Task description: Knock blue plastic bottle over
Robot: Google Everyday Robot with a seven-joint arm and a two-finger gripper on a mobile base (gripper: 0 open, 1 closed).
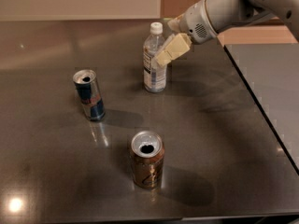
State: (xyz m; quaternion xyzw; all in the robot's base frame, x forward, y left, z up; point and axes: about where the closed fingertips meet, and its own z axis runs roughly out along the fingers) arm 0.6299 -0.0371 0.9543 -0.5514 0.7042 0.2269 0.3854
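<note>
The blue plastic bottle (153, 62) stands upright at the back middle of the dark table (219, 125). It is clear with a white cap and a pale label. My gripper (170, 51) comes in from the upper right, and its cream-coloured fingers (173, 49) overlap the bottle's upper right side, at or against its shoulder.
A slim blue-silver can (88, 94) stands open-topped to the left. A brown-gold can (147, 159) stands in front, nearer the camera. The table's right edge (261, 111) runs diagonally beside a grey floor.
</note>
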